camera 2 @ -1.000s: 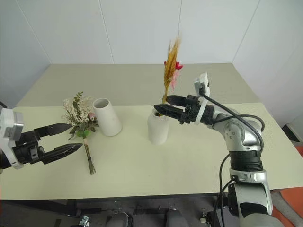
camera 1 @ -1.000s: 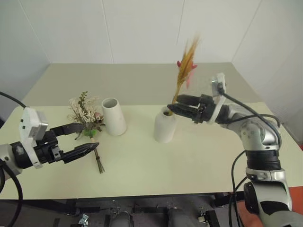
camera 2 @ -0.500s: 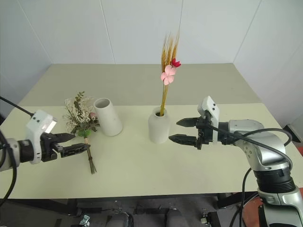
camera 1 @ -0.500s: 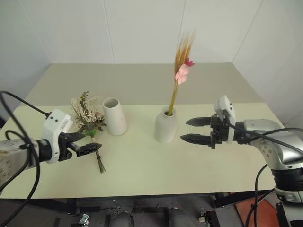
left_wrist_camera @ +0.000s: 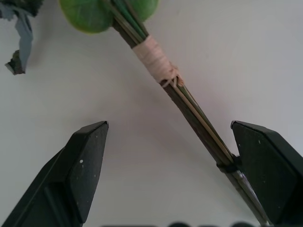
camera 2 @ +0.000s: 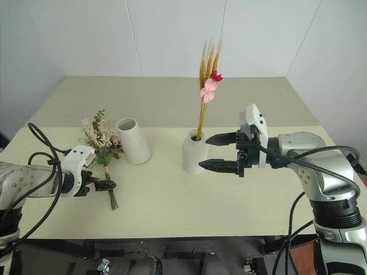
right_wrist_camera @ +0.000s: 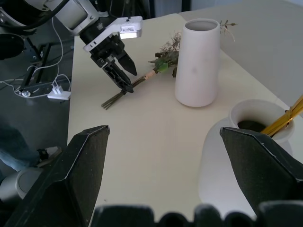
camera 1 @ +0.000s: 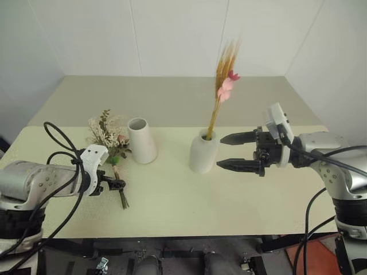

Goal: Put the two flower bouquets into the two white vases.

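The yellow wheat-like stalk bundle is seen standing upright in the rounded white vase. Just beside that vase, the right claw is held spread and empty. The rose bouquet lies on the surface, next to the empty tapered vase. The left claw is spread astride the bouquet's stems, one finger apparently touching them.

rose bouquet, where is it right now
The rose bouquet lies flat on the table's left side, just left of the cone vase, its stems between the open left gripper's fingers.
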`<state>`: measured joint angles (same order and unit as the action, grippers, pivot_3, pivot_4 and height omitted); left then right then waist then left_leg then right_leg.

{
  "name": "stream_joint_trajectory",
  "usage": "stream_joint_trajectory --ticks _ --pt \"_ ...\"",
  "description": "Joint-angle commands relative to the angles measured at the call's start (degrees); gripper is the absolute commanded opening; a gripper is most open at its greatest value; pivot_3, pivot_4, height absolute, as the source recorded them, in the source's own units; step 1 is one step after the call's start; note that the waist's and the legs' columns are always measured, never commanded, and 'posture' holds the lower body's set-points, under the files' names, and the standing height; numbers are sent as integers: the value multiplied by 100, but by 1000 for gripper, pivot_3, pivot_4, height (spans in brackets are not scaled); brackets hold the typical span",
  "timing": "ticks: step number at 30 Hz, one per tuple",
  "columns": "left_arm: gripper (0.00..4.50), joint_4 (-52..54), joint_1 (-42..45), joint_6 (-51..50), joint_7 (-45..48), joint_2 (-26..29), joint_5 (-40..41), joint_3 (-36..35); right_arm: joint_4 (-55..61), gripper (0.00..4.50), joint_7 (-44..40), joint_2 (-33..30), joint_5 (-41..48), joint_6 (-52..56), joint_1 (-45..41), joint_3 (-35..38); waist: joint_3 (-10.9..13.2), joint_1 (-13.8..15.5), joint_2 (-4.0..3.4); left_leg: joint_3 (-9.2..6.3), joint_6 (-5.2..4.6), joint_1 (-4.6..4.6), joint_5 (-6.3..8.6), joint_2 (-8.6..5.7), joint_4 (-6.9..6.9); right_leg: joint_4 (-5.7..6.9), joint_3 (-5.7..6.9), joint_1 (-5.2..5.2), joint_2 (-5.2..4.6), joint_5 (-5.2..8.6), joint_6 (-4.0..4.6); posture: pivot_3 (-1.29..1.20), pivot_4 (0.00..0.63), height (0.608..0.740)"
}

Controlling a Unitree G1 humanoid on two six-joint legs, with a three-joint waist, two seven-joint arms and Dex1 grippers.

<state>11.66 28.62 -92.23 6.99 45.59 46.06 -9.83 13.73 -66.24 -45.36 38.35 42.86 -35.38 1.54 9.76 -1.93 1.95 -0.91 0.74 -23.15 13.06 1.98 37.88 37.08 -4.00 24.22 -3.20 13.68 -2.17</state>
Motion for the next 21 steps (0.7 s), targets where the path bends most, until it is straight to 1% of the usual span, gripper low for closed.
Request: stream_joint_trajectory --ticks 1,3,6,10,14,18,21 --pt "4500 -124 289 -27 -246 -267 -265 184 165 4452 -118 -47 197 -159 -97 252 0 23 0 0 0 1 0 -2 0 0 0 -2 -1 0 0 0 150 740" --pt "4500 -221 410 -27 -295 -446 -391 274 172 4452 -158 -69 228 -175 -93 242 0 44 0 0 0 2 0 -3 0 0 0 -2 -2 0 0 0 150 740" --pt "3960 -386 506 -27 -470 -648 -666 335 162 4500 -169 -69 249 -177 -133 240 -1 80 -1 0 0 6 0 -4 0 1 -1 -6 -2 0 0 0 150 740" --pt "2715 -450 473 -27 -457 -535 -882 207 181 4500 -160 -76 291 -163 -99 283 -1 91 -1 0 0 12 0 -4 0 3 -1 -9 -2 0 0 0 150 740" --pt "1375 -384 448 -27 -253 -361 -1124 -34 232 4500 -187 -80 351 -143 -2 309 -1 75 -1 -1 1 7 -1 -4 0 2 -2 -4 -2 0 0 0 150 740" --pt "116 -473 522 3 -316 -429 -1501 -260 227 4500 -382 -113 411 -154 26 269 -1 84 -1 -1 1 2 0 -4 0 1 -1 -1 -2 0 0 0 150 740" --pt "58 -510 538 32 -396 -496 -1780 -488 227 4500 -446 -117 459 -141 31 257 -1 88 -1 -1 1 2 -1 -4 1 1 0 -2 -3 -1 0 0 150 740"
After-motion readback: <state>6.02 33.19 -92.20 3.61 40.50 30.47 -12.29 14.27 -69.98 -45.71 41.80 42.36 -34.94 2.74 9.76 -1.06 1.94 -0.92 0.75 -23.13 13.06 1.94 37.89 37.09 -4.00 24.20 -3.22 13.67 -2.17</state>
